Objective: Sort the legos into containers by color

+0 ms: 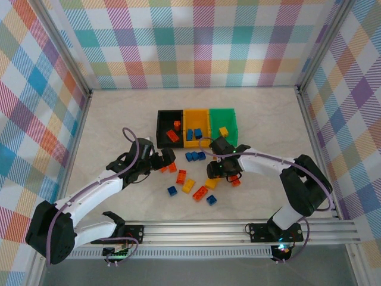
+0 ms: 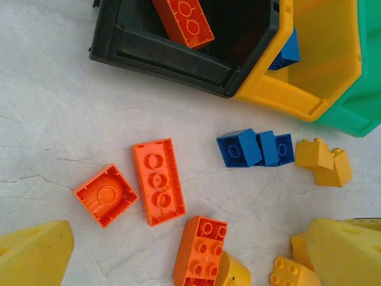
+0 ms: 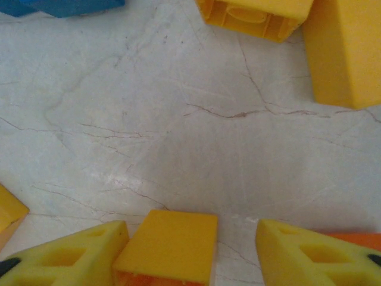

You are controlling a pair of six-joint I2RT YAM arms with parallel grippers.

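a: pale marbled tabletop [image 1: 119, 125], plaid walls [image 1: 196, 42] all round, and the containers [image 1: 196, 111] sit joined in a row at mid-table. the black bin [image 1: 169, 112] is at the 9 o'clock end, the yellow-orange bin [image 1: 206, 122] in the middle, the green bin [image 1: 223, 111] at the 3 o'clock end.

b: what's in them?

a: orange-red bricks [image 1: 173, 136] in the black, blue bricks [image 1: 194, 133] in the yellow-orange, one yellow brick [image 1: 224, 131] in the green. loose legos [image 1: 189, 186] are scattered at 6 o'clock of the row.

b: and the left gripper [image 1: 162, 159]?

a: raised at 7 o'clock of the black bin, jaws spread wide, gripping nothing. on its wrist camera a six-stud orange brick [image 2: 201, 250] lies between the fingers, with two flat orange pieces [image 2: 158, 182] at its 10 o'clock.

b: right side?

a: the right gripper [image 3: 191, 238] is down at 6 o'clock of the green bin, jaws partway apart. a yellow block [image 3: 166, 241] sits between the fingers, touching the 9 o'clock finger [image 3: 71, 253], with a strip of table showing before the 3 o'clock one. it's not clamped.
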